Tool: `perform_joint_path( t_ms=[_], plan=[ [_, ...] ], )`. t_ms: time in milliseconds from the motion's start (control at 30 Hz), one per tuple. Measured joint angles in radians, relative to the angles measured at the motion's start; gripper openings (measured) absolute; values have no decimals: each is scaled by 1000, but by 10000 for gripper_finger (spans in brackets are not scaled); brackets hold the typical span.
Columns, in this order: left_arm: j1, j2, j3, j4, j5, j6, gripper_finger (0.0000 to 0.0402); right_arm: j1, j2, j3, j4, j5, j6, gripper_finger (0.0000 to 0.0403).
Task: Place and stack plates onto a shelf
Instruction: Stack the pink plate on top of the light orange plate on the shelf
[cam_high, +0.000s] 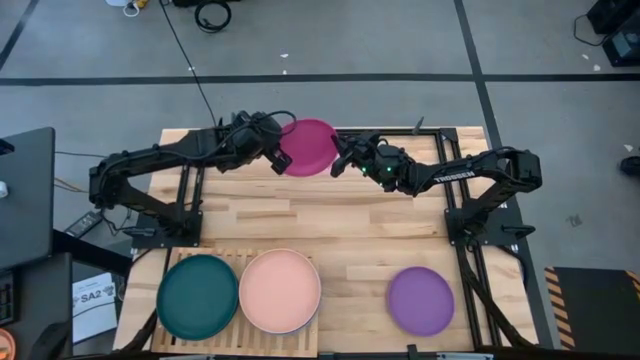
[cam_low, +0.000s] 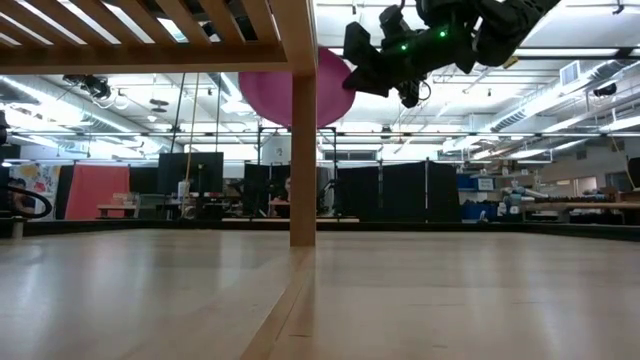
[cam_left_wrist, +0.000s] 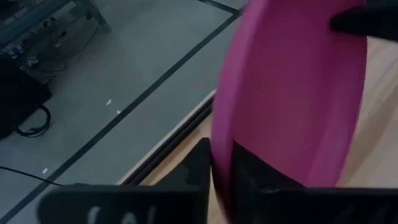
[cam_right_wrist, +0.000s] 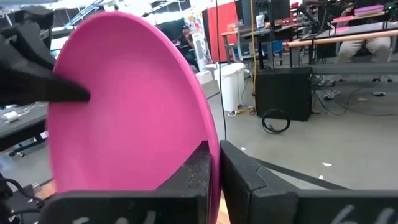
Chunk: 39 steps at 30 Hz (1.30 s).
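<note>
The magenta plate (cam_high: 308, 147) hangs in the air over the table's far edge, tilted, between both grippers. My left gripper (cam_high: 282, 158) is shut on its left rim and my right gripper (cam_high: 338, 160) on its right rim. In the low view the plate (cam_low: 335, 90) shows high up behind the shelf's leg (cam_low: 302, 150), with my right gripper (cam_low: 356, 62) beside it. The slatted wooden shelf (cam_high: 236, 258) stands at the near left. A teal plate (cam_high: 198, 296) and a salmon plate (cam_high: 280, 290) lie flat on it. A purple plate (cam_high: 421, 300) lies on the tabletop at the near right. My left gripper (cam_left_wrist: 221, 163) pinches the plate's left rim (cam_left_wrist: 219, 124) between its two fingers, coming from the table's left, one finger on each face. The plate is lifted clear and tilted. My right gripper (cam_right_wrist: 214, 158) pinches the opposite, right rim (cam_right_wrist: 208, 118) between its two fingers, coming from the table's right. The left gripper's finger (cam_right_wrist: 43, 84) shows on the plate's far side.
The table (cam_high: 380, 225) is bare butcher-block wood between the arms and the near plates. Black arm frames (cam_high: 185, 205) stand at the left and right sides. The shelf's slats (cam_low: 150, 30) fill the low view's upper left. Lab furniture stands beyond the table.
</note>
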Motion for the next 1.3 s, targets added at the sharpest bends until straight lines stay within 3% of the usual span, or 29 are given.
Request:
perform_joint_path(
  t_ms=[100, 433, 967, 1133, 1300],
  plan=[
    [1, -1, 2, 7, 1, -2, 23, 0, 0, 0, -4, -1, 0, 35],
    [0, -2, 2, -7, 1, 6, 27, -1, 0, 0, -3, -52, 1, 47],
    [-1, 2, 0, -12, 14, 14, 26, -9, -1, 0, -43, -180, -31, 219],
    [-1, 2, 0, -13, 13, 12, 26, -10, -27, 0, -77, -205, -33, 252],
    [0, 2, 0, -12, 9, 20, 27, -10, -111, 0, -233, -222, -82, 264]
  ],
)
